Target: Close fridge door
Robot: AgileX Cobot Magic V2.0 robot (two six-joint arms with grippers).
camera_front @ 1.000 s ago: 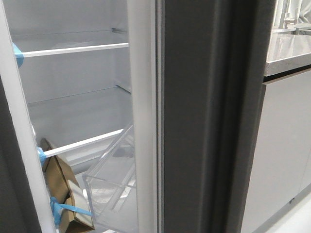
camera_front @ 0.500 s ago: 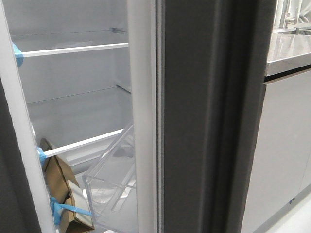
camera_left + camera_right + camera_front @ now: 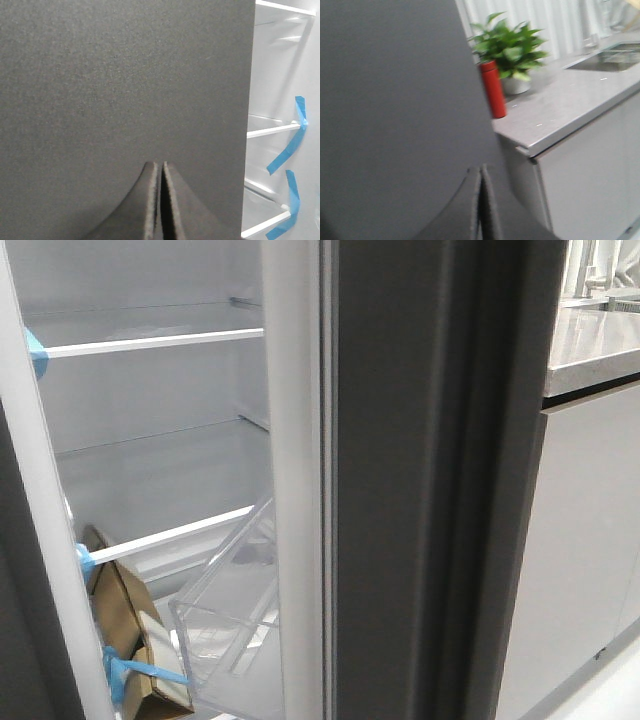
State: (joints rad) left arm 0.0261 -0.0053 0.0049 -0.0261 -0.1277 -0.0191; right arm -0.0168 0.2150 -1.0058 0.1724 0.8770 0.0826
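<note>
Two pincers are in play, and both stand pressed shut with nothing between the fingers. The left pincer (image 3: 160, 200) has its closed tips right up against a flat matte dark-grey panel that fills the view just ahead of it; off to one side of it the lit white interior shows, with shelf rails (image 3: 272, 131) and strips of blue tape (image 3: 290, 150). The right pincer (image 3: 480, 205) is likewise closed, with dark-grey panel directly ahead of it and, beyond and to the side, a red bottle (image 3: 493, 90), a potted plant (image 3: 510, 50) and the grey countertop (image 3: 570, 100).

The fridge door (image 3: 430, 480) stands open, edge-on in the front view, its white-rimmed inner face carrying a clear plastic bin (image 3: 230, 620) — beside it the shelves and a brown carton (image 3: 125, 630) inside the fridge.

Judging by its look, the door is heavy, thick and rigid; it will swing on its hinge rather than flex, and needs a steady push, not a grip. The matte face looks smooth with no lip to hook — closed fingertips could slide on it, so a push square to the face, out toward the free edge away from the hinge, should give the most leverage. The clear bin looks thin and brittle; best keep off it.
</note>
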